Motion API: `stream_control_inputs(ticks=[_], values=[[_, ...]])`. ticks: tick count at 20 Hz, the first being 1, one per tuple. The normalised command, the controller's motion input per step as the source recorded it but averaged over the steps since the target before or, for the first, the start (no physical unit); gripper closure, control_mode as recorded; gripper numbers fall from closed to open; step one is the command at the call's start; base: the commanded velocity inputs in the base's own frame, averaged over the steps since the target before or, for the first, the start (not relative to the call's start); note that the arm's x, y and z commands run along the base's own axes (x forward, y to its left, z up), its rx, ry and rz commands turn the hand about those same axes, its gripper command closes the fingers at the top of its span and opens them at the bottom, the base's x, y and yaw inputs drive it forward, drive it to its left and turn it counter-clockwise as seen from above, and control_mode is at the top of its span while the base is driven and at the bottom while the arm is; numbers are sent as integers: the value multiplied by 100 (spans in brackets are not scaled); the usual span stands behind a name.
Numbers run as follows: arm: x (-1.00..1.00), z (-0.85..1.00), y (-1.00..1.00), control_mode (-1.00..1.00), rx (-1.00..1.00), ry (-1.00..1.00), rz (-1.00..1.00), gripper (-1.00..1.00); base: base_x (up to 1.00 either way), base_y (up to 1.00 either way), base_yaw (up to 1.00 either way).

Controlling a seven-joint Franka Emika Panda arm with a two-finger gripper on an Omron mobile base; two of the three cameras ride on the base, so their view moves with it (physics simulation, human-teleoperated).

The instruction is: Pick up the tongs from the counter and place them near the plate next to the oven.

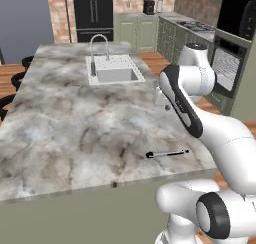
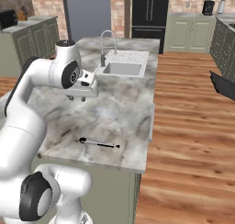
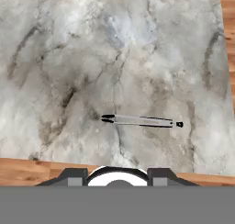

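Tongs (image 1: 167, 153) lie flat on the counter (image 1: 75, 123), close to its near edge and toward the right corner (black tips pointing away from that corner). The gripper (image 2: 82, 93) hangs above the counter, well apart from them, holding nothing; how wide its fingers stand I cannot tell.

White arm folded at the elbow, end effector (image 2: 82, 98) pointing downward.
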Motion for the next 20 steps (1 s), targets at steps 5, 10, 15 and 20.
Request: stream_control_inputs(ticks=[5,10,15,20], values=[[-14,-1,-1,-100,5,-3,0,-100,0,0,0],[-37,-8,-7,-100,15,-5,-17,-100,0,0,0],[-21,-29,-8,-100,4,4,-59,-100,0,0,0],[-5,-35,-10,-100,3,5,-64,-100,0,0,0]])
